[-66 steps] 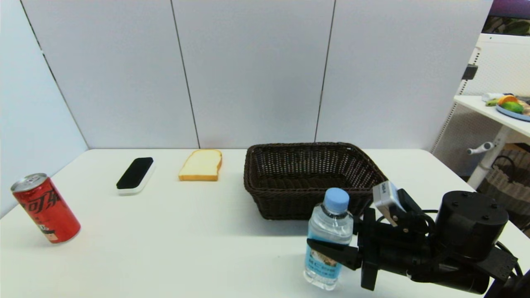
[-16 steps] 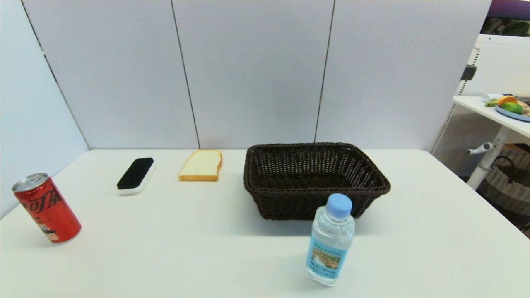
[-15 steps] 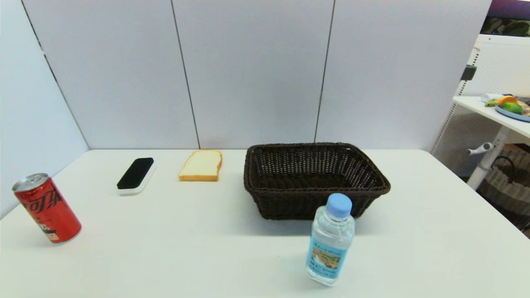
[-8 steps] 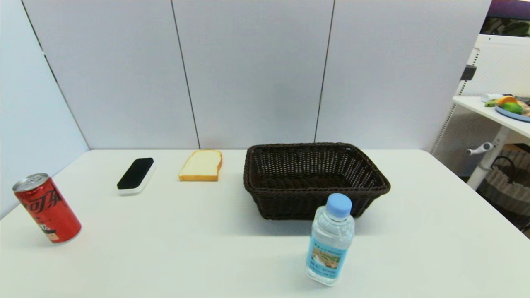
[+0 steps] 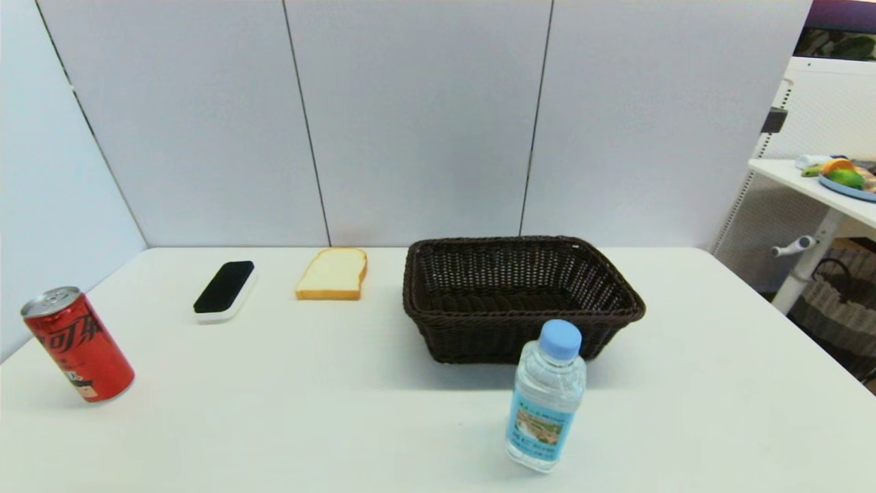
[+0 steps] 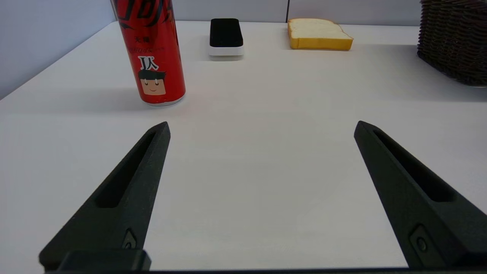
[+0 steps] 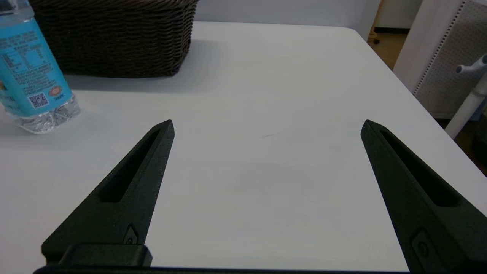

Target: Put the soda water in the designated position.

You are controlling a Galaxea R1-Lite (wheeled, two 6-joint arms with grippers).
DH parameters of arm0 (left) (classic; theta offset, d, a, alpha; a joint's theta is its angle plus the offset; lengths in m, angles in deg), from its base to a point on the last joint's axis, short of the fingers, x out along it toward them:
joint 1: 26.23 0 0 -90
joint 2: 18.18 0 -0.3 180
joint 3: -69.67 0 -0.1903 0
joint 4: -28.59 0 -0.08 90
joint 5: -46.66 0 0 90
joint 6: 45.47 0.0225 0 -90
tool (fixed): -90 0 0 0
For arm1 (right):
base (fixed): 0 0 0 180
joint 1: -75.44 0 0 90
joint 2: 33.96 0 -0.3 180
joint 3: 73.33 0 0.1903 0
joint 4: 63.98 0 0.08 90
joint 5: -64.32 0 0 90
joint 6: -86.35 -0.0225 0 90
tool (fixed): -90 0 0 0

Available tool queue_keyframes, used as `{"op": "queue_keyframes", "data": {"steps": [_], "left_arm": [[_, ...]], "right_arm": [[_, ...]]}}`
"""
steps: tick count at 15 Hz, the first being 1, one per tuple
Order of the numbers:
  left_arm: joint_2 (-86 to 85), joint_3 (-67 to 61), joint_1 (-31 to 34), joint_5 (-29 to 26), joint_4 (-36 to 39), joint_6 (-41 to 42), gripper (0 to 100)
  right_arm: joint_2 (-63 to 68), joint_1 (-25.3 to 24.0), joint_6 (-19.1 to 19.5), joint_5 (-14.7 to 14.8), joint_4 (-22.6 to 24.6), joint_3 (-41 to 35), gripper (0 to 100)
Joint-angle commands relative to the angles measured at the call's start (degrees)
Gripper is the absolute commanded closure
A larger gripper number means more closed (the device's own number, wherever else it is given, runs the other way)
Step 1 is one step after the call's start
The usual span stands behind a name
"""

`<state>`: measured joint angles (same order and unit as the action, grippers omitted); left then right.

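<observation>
Head view: soda water (image 5: 546, 397) stands upright on bare white table (image 5: 342, 411), just in front of wicker basket (image 5: 520, 294), free of any grip. Neither arm shows in that view. Right gripper (image 7: 266, 127) low over table near bottle, fingers spread wide, holding nothing. Left gripper (image 6: 262, 127) likewise spread and empty, near red can (image 6: 152, 53). You judge placement done, though no marker shows spot. Next move: keep both arms parked; do not nudge bottle.
</observation>
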<state>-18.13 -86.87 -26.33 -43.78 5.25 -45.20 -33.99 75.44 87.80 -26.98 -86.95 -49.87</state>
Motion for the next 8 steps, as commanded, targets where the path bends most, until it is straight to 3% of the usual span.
{"op": "queue_keyframes", "data": {"steps": [1,8], "left_arm": [[0.0,0.0,0.0,0.0,0.0,0.0,0],[0.0,0.0,0.0,0.0,0.0,0.0,0]], "right_arm": [[0.2,0.0,-0.3,0.5,0.1,-0.1,0],[0.2,0.0,-0.7,0.7,0.0,-0.1,0]]}}
